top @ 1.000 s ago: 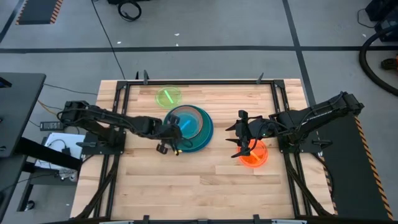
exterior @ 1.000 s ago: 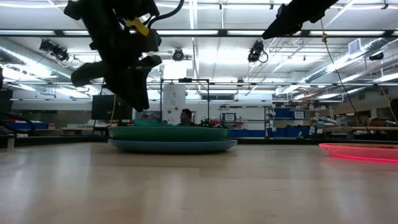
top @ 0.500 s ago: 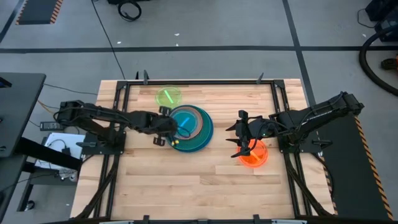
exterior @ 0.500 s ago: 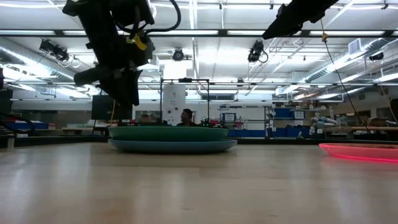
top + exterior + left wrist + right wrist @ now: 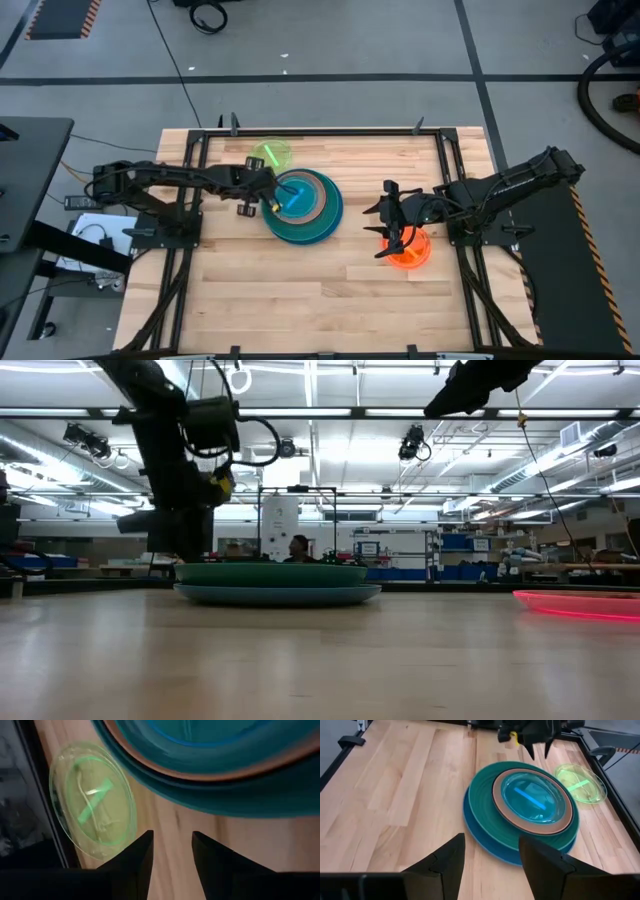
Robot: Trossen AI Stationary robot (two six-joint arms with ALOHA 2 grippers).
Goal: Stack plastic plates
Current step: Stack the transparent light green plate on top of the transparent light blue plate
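Note:
A stack of plates (image 5: 302,206) stands in the table's middle: a blue plate (image 5: 485,840) at the bottom, then a teal one, a tan one (image 5: 565,827) and a cyan one (image 5: 532,797) on top. A translucent lime plate (image 5: 270,155) lies flat toward the far edge. A translucent orange plate (image 5: 410,250) lies flat on the right. My left gripper (image 5: 172,837) is open, over bare wood between the stack's left rim and the lime plate (image 5: 92,800). My right gripper (image 5: 386,220) hangs open over the orange plate's left edge.
A dark metal frame (image 5: 320,131) runs around the wooden table top. There is bare wood along the near side (image 5: 320,300) and between the stack and the orange plate. In the low view the stack (image 5: 275,582) sits centre and the orange plate (image 5: 580,603) at the right.
My left gripper has drawn back from above the stack's near-left rim, moving toward the table's left and far edges, toward the lime plate, and has come down lower. The cyan plate has come down onto the stack, and the other plates have stayed put.

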